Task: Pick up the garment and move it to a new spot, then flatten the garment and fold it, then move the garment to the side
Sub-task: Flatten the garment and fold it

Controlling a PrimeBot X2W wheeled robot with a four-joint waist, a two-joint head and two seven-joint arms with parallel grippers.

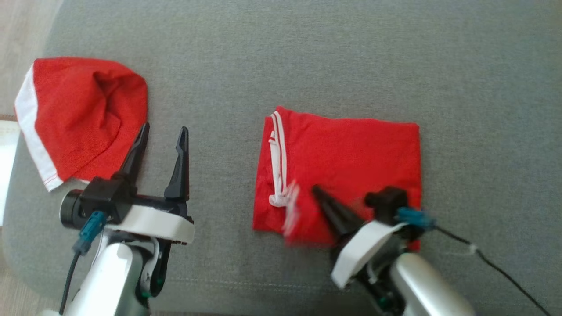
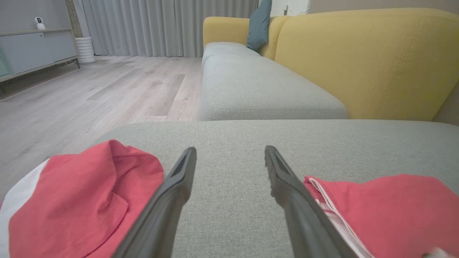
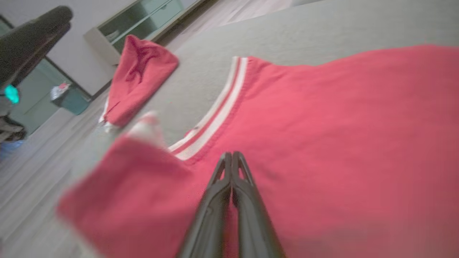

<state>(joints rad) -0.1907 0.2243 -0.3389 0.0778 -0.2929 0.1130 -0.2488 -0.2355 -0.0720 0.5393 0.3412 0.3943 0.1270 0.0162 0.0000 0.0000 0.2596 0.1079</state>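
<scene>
The garment (image 1: pixel 347 166) lies on the grey cushion (image 1: pixel 307 57) as a neat red rectangle. Its edges are squared and its white stripes (image 1: pixel 277 149) run down the side to the left of the right fingers (image 1: pixel 333 210). By the look of it, the pick-up, the flattening and the fold are done. The right fingers are closed tight, tip against tip, low over the garment's near edge, with most of the cloth spreading ahead of their tips and to their right. Just left of them a corner (image 1: pixel 290 215) shows red and white, smeared by motion. Through that blur I cannot say whether a pinch of cloth sits between the closed fingers or they only press on top. Judging from that, the step in hand is a last touch to the fold. What is left is to open the right fingers and move the hand away from the folded garment. The left fingers (image 1: pixel 179 166) stand spread as wide as they go and hold nothing. Bare cushion lies between them and ahead of their tips, and the folded garment is well off to their right. A second garment (image 1: pixel 83 118), red with a white band and loosely heaped, lies just beside them on their left.
</scene>
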